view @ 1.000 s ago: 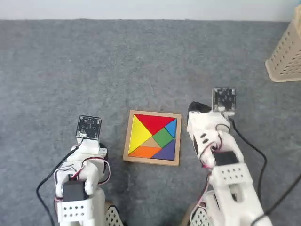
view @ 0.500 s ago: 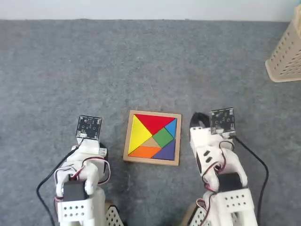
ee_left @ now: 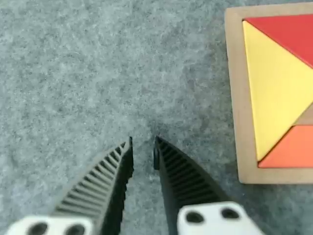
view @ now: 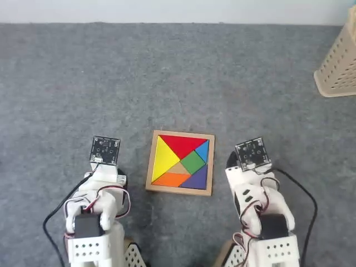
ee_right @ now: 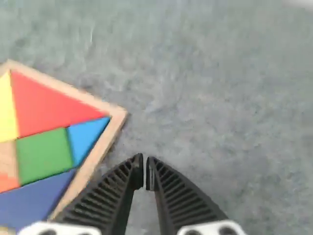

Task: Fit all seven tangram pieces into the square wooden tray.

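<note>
Right claw [ee_right: 145, 170], closed and empty, has pulled back toward the robot; the tray [view: 150, 164] holds all seven tangram pieces [view: 167, 158], so the task is likely finished. Left claw [ee_left: 143, 146] barely ajar.

Left wrist view: wooden tray [ee_left: 234, 98] is cut by pic edge; red piece [ee_left: 288, 29], yellow piece [ee_left: 279, 93], orange piece [ee_left: 291, 149] seen only in part. Right wrist view: tray [ee_right: 100, 142] cut off too, blurry. High view: beige basket [view: 336, 61] cut at right edge, left arm [view: 94, 217] & right arm [view: 261, 217] at bottom.
</note>
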Controlling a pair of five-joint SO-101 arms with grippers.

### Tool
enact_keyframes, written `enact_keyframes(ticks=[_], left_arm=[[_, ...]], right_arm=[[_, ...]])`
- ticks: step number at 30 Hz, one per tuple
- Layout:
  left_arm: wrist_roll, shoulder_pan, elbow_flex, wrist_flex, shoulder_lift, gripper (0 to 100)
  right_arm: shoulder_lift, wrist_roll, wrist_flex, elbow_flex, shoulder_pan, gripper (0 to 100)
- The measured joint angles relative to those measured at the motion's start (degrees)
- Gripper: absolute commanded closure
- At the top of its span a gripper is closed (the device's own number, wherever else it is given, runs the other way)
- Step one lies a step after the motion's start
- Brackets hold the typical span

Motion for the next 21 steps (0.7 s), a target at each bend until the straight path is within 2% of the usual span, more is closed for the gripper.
enact_keyframes(ticks=[6, 21], left_arm=[[0.0, 0.0, 0.0, 0.0, 0.0, 93], [0.0, 0.0, 0.0, 0.0, 0.0, 93]], right_arm=[[0.0, 3.5, -0.4, 0.0, 6.3, 99.2], [0.0, 4.0, 2.3, 0.0, 6.3, 99.2]])
